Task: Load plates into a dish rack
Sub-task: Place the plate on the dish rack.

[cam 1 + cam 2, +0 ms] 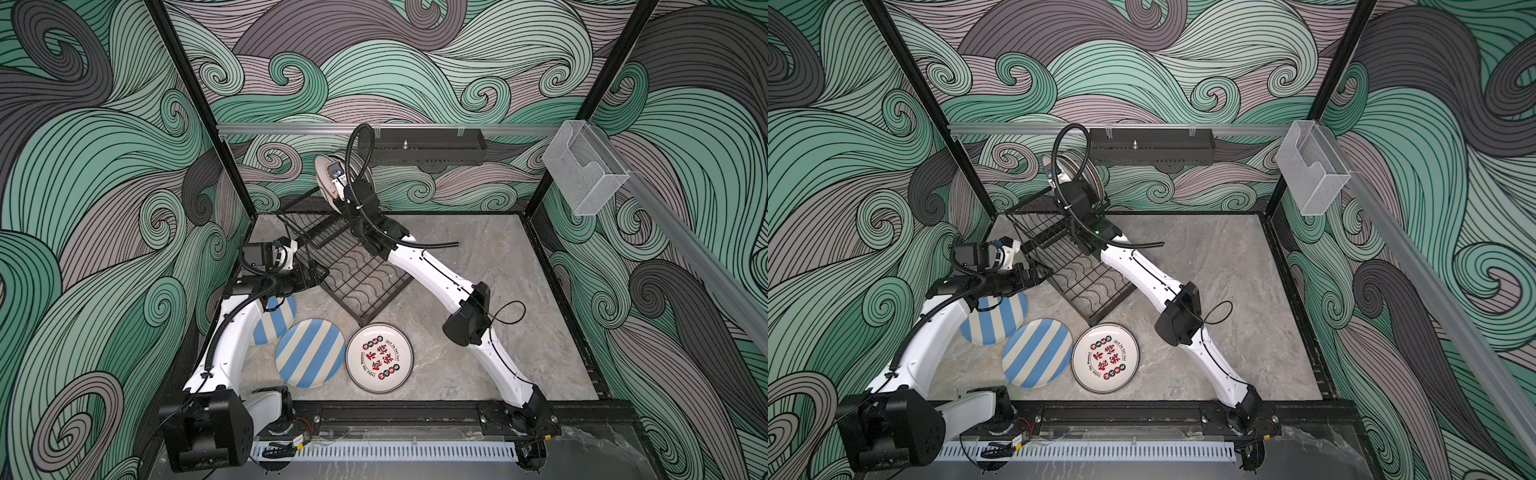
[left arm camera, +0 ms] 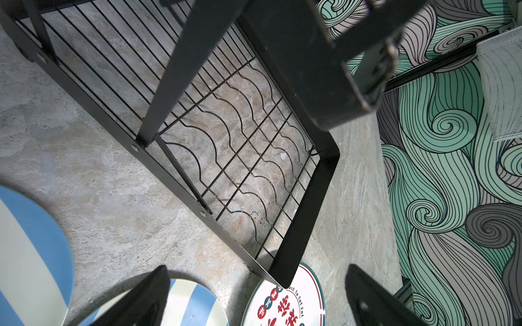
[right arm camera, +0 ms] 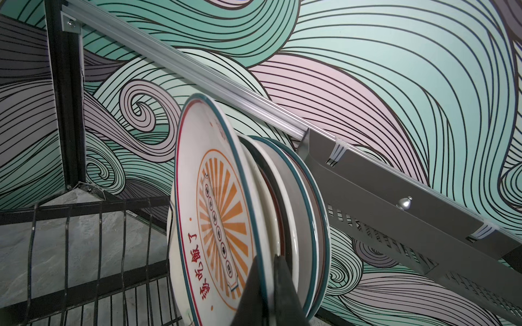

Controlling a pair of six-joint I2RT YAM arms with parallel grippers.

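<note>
Nearby, three plates lie flat on the table (image 1: 478, 353): a white plate with red and black writing (image 1: 379, 358), a blue striped plate (image 1: 310, 353) just beside it, and a second striped plate (image 1: 274, 320) half hidden under the left arm (image 1: 232, 340). Next, the left gripper (image 2: 257, 268) hangs by the edge of the dish rack (image 1: 361, 278), its jaws wide apart and holding nothing. Farther back, the right gripper (image 3: 267, 262) is pinched tight on the rim of the sunburst plate (image 3: 214, 214), which stands on its edge over the far, high part of the rack. Its bottom is cut off, so I cannot tell if it sits in a slot. Right behind it stand more plates (image 3: 308, 225); how many is hard to count. In both top views the right arm (image 1: 432, 270) covers most of them.
</note>
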